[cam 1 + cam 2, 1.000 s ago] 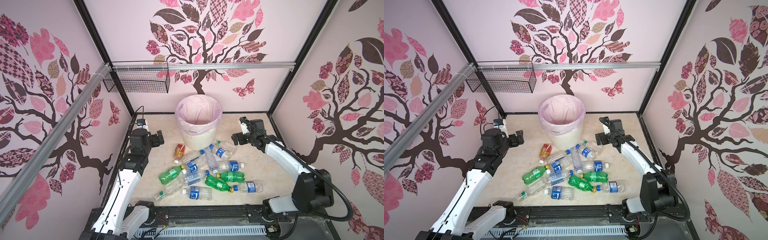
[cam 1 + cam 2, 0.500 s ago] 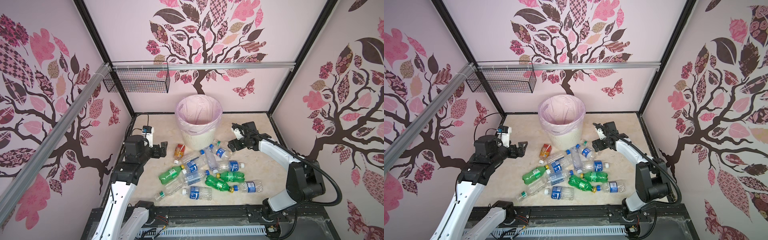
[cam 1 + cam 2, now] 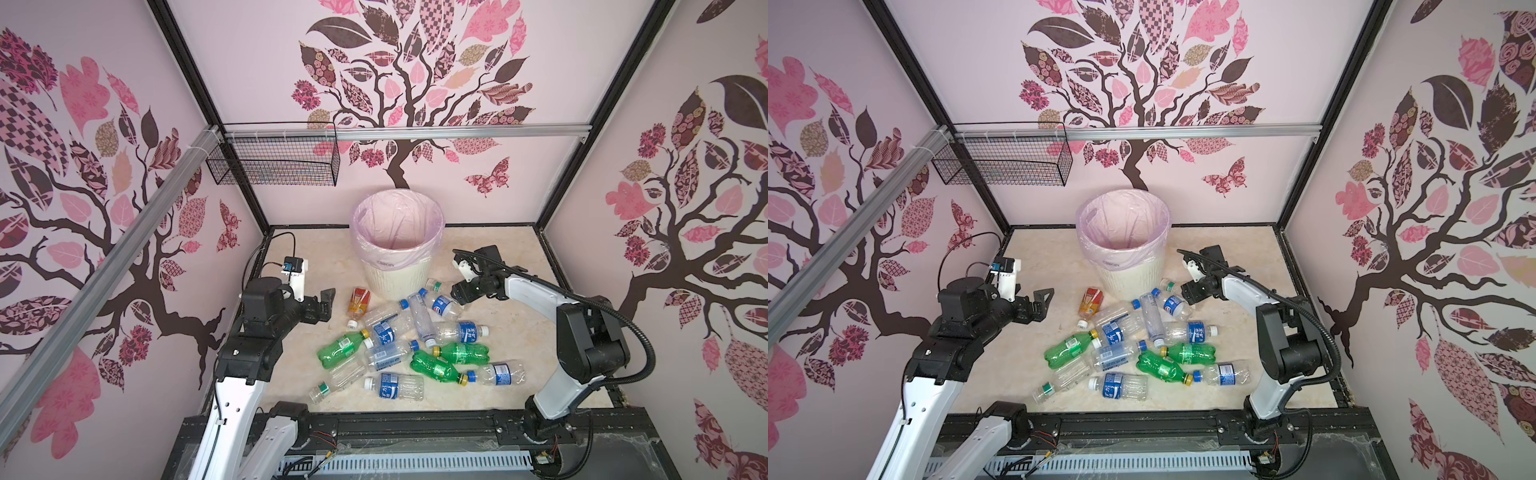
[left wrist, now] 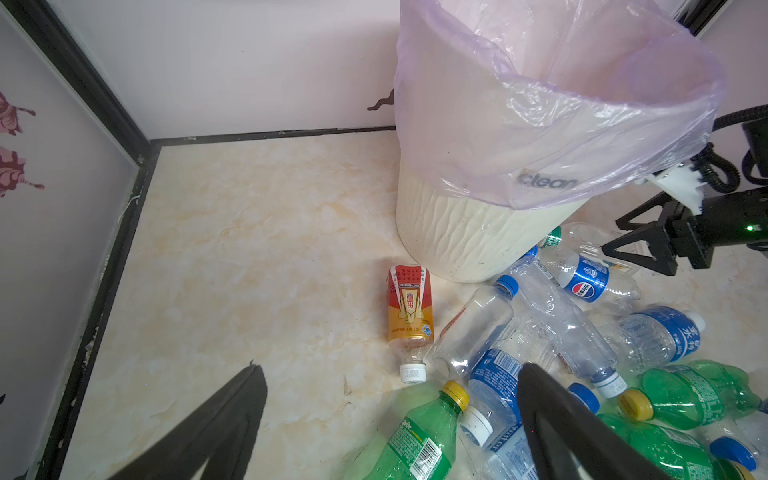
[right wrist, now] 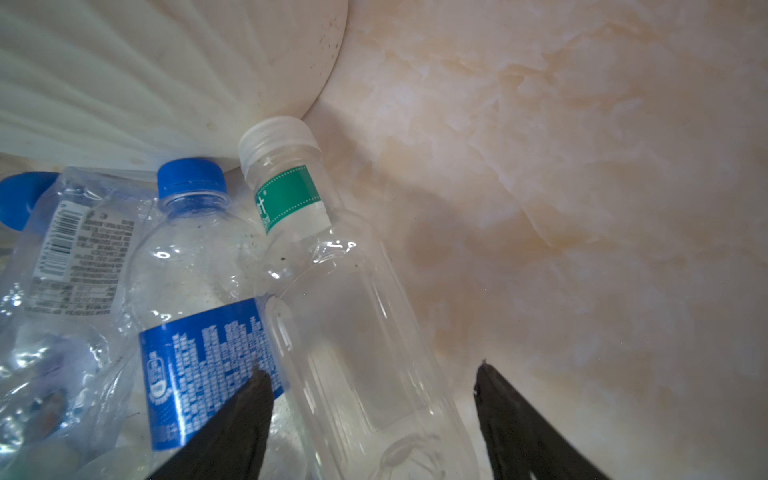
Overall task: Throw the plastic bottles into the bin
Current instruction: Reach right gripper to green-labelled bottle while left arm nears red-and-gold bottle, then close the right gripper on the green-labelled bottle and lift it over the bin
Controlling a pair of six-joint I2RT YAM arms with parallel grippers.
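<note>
Marbled beige floor (image 3: pixel 503 266) is sitting inside pink walls (image 3: pixel 665 124) carrying tree decals; a wire basket (image 3: pixel 274 166) is hanging at the back left. Bin (image 3: pixel 395 282) is standing upright at mid-back of the floor, with its pink liner folded over the rim. Bottles (image 3: pixel 399 345) are lying on their sides in a loose heap on the floor in front of the bin, outside it; three green bottles (image 3: pixel 461 352) are lying in the near half and an orange bottle (image 3: pixel 359 301) at the heap's left edge, just beside the bin's foot. Right gripper (image 3: pixel 457 291) is reaching low at the heap's back right edge, near the bin. In the right wrist view its fingers (image 5: pixel 249 415) are straddling a clear bottle (image 5: pixel 357 332) with a green neck band, whose white cap is touching the bin's base. One finger is lying over the neighbouring blue-label bottle (image 5: pixel 199 353), while the other is standing off with floor showing between, so the jaws are parted and not clamping. Left gripper (image 3: pixel 327 305) is hovering left of the heap, near the orange bottle, jaws spread wide and holding nothing.
</note>
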